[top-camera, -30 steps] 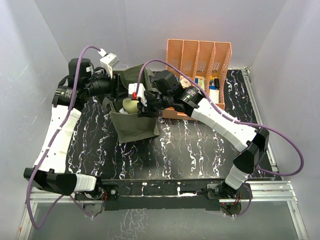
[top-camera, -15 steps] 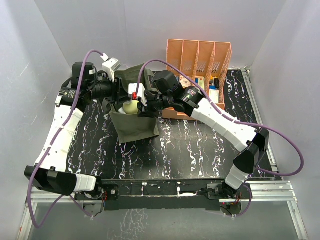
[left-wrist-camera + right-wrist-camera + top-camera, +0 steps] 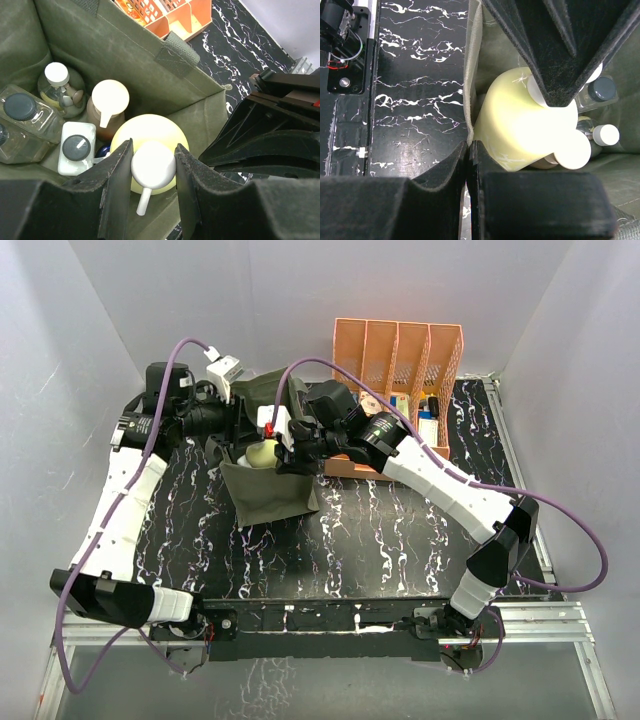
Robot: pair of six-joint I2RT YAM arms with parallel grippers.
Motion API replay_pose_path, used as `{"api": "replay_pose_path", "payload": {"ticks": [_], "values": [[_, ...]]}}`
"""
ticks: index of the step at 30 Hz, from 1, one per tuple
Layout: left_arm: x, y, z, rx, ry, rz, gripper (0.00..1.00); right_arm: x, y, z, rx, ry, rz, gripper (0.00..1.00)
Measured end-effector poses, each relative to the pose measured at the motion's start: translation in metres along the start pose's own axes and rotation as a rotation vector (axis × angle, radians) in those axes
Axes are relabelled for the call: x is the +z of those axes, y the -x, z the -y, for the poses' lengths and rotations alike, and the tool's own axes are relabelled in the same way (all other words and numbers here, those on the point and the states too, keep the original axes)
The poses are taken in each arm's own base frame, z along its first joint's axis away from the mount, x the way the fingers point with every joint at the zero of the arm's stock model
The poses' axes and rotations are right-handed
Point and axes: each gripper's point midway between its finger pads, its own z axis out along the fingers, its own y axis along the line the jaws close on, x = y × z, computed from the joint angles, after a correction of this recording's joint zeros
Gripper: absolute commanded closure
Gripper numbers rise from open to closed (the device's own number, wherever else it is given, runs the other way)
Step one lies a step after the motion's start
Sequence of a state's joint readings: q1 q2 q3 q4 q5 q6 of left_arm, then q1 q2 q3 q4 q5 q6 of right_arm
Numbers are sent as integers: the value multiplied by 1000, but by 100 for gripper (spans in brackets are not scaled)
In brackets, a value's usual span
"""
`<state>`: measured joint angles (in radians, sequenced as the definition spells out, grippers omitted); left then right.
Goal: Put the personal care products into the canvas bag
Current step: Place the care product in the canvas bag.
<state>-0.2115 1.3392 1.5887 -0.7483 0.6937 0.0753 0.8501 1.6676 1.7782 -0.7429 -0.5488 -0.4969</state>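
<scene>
While the canvas bag [image 3: 265, 495] is standing open at the far left of the table [image 3: 380, 540], the left gripper [image 3: 152, 148] is reaching down into its mouth and clamping both fingers on the white pump head of the pale yellow bottle [image 3: 150, 131], which is being lowered into the bag. The right gripper [image 3: 468, 147] is pinching the bag's fabric rim just beside that bottle, its fingers pressed together on the cloth. A white grey-capped bottle [image 3: 76, 150], a beige bottle [image 3: 109, 100] and a clear glass bottle [image 3: 22, 112] are crowding the bag's floor next to it.
</scene>
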Motion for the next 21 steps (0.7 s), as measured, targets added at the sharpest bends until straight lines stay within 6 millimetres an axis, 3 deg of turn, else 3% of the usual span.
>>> {"api": "replay_pose_path", "payload": {"ticks": [8, 21], "values": [[17, -21, -7, -13, -35, -28, 100, -2, 0, -1, 7, 3, -7, 92], [23, -25, -4, 33, -66, -26, 100, -4, 1, -1, 11, 0, -16, 92]]}}
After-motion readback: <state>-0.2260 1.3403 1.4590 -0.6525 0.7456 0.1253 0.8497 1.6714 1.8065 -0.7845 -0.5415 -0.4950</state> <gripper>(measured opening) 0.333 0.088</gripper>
